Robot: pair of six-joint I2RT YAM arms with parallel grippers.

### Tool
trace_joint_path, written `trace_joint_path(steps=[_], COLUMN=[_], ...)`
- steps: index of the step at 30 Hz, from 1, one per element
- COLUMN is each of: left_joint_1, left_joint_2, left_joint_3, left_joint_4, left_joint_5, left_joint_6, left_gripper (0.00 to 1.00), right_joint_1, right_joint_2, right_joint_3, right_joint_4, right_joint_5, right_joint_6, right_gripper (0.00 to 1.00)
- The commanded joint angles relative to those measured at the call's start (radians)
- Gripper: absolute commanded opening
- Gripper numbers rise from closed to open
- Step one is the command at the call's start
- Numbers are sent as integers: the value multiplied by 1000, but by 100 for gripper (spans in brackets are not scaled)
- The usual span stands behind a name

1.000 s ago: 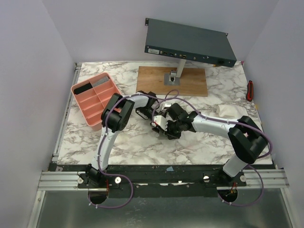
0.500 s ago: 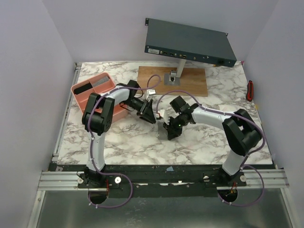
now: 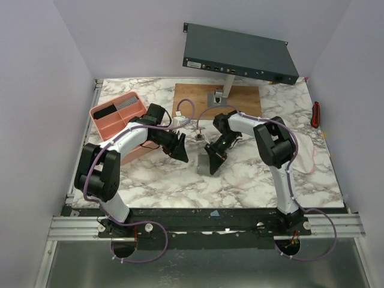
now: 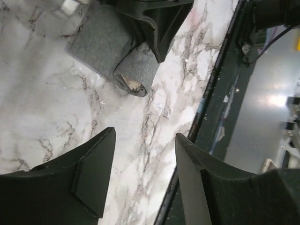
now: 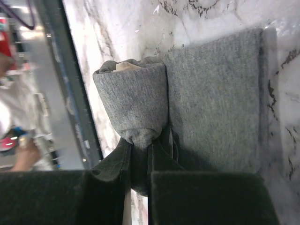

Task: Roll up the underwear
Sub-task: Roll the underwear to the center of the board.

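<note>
Underwear (image 3: 207, 163), grey, lies near the middle of the marble bench (image 3: 258, 180), a little toward the near edge. Part of it is wound into a short, tight roll (image 5: 133, 101); the flat part (image 5: 215, 93) lies spread out beside the roll. Your right end effector (image 5: 139, 146) is nearly closed, its narrow fingers pinching one end of the roll. Your left end effector (image 4: 144, 137) hangs off to the left with its fingers apart and nothing between them, near the cloth but not touching it.

Risks, as I judge them:

- The grip holds only one end, so turning further may wind that end tighter than the free end and skew the roll into a cone.
- At the free end a pale inner layer (image 4: 133, 85) peeks out and could spill.
- If you lift rather than roll, the flat part may drag and unwind the turns.
- Letting go with nothing pressing down may let the roll spring open, and the left end effector is not placed to steady it.
</note>
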Motion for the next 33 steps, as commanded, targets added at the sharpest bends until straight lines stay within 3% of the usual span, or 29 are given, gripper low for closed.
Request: trace_joint_path(steps=[1, 7, 18, 24, 33], left_joint_1=[-69, -266, -509, -578, -595], left_joint_2=[-96, -90, 16, 35, 107], left_joint_3=[-64, -65, -19, -22, -5], left_joint_4=[123, 184, 278, 348, 352], left_joint_5=[-124, -302, -440, -545, -548], left_joint_6=[66, 103, 87, 97, 113], left_gripper=[55, 56, 58, 60, 60], right_joint_1=[-9, -29, -80, -80, -81], right_joint_2=[213, 283, 231, 231, 226], right_joint_3=[70, 64, -80, -55, -58], right_joint_4=[-175, -243, -154, -155, -144], right_joint_5=[64, 42, 89, 88, 100], right_joint_6=[-175, -246, -218, -213, -204], right_gripper=[1, 1, 1, 1, 1])
